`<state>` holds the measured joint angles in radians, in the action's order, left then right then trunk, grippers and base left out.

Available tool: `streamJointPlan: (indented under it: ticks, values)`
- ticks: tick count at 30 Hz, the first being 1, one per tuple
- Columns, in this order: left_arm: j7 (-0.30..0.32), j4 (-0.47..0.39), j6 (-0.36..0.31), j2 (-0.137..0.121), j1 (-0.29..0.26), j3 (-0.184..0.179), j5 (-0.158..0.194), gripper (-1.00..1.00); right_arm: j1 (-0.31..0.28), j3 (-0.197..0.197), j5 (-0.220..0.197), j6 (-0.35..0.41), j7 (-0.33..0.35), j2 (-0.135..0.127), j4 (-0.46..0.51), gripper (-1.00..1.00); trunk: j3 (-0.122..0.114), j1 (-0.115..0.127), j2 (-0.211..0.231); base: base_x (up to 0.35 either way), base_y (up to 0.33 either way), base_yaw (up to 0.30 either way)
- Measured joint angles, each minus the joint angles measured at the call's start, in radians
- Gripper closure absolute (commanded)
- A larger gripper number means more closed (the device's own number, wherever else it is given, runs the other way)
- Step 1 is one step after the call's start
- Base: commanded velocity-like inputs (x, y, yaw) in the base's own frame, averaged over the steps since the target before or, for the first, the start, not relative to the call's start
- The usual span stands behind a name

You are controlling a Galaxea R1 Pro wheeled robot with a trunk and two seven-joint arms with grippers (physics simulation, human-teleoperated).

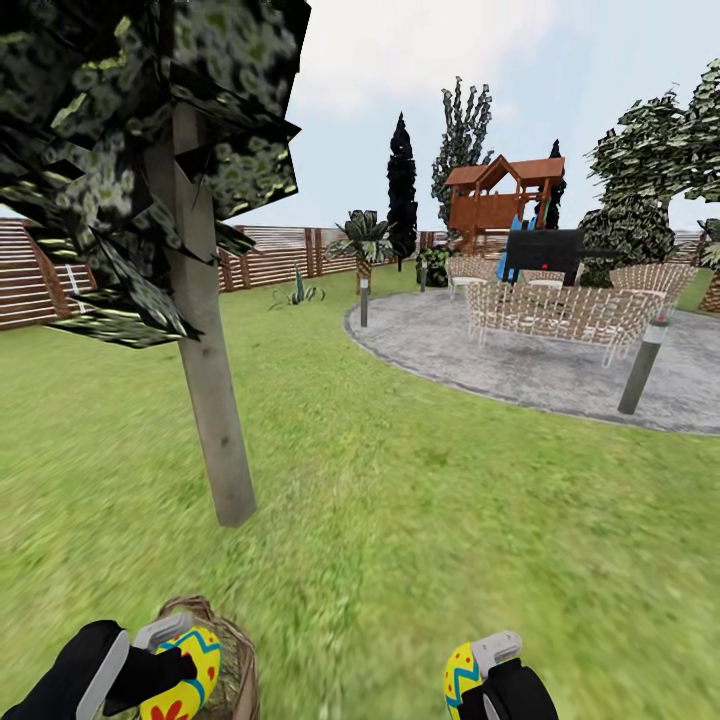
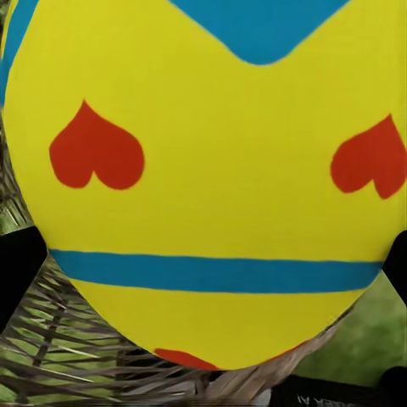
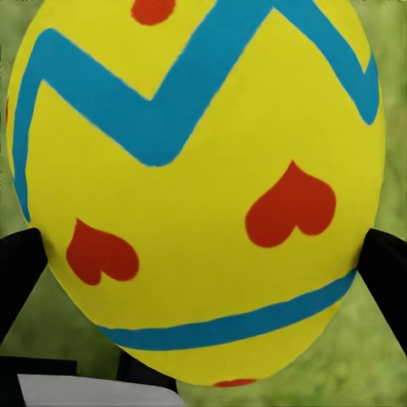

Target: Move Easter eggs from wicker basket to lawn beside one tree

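Both arms end in glossy black rounded housings. The left claw (image 1: 165,655) carries a pale grey curved band across its black shell and a light grey finger with a rounded tip. The right claw (image 1: 478,672) has the same black body and a pale grey finger. In both wrist views the fingers (image 3: 17,271) look flat black.

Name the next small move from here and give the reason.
Probably roll forward toward the tree. The left tool holds one Easter egg over the wicker basket, the right tool holds another, and the trunk stands ahead across open lawn.
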<state>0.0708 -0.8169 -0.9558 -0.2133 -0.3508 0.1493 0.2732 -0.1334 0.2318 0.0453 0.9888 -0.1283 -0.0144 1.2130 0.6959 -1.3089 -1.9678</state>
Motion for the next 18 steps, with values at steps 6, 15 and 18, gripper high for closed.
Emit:
streamJointPlan:
  ticks: [6,15,18]
  values:
    - [0.001,0.0,0.0,0.007,0.0,-0.008,0.001,1.0,0.0,-0.005,-0.007,0.001,0.001,-0.008,0.0,1.0,-0.019,0.023,0.042,0.0,0.0,0.0]
    - [0.0,0.001,0.0,0.007,0.0,-0.009,0.001,1.0,-0.003,-0.007,-0.007,-0.008,0.004,-0.007,0.024,1.0,-0.047,0.058,0.105,0.0,0.0,0.0]
    - [-0.001,0.002,0.0,0.012,0.0,-0.013,-0.001,1.0,-0.057,-0.008,-0.016,-0.007,0.003,-0.002,-0.024,1.0,-0.056,0.069,0.126,0.0,0.0,0.0]
